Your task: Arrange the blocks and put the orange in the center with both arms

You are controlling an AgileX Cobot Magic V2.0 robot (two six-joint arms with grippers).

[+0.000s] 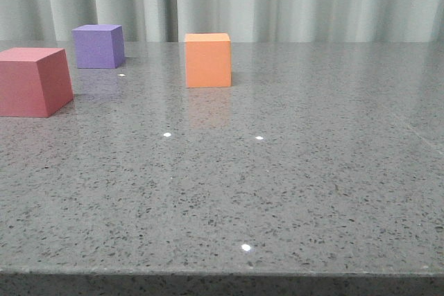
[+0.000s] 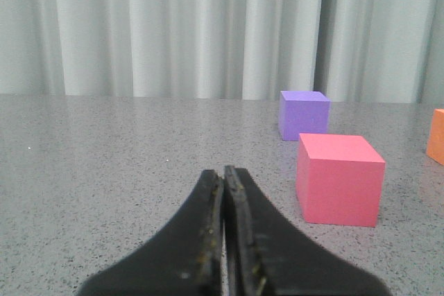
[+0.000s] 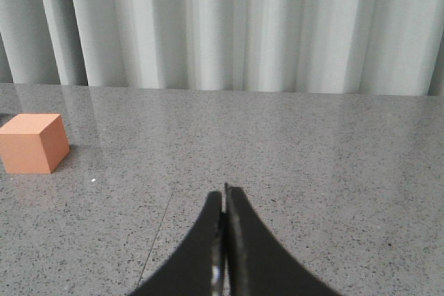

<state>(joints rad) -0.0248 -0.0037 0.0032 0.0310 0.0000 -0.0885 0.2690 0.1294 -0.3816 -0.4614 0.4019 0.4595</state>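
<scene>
Pinkish-red cube (image 1: 31,81) nearest; purple cube (image 1: 98,46) and orange cube (image 1: 208,59) behind.

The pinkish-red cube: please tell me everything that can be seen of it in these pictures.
The pinkish-red cube is a plain, matte block with flat, unmarked faces and sharp edges; it looks like foam or painted wood. It sits upright and flat on the speckled grey table, at the far left of the front view, partly cut off by the picture's edge. It is the block nearest the camera. The purple cube stands behind it, apart. Nothing touches it except the table; no gripper holds it.
</scene>
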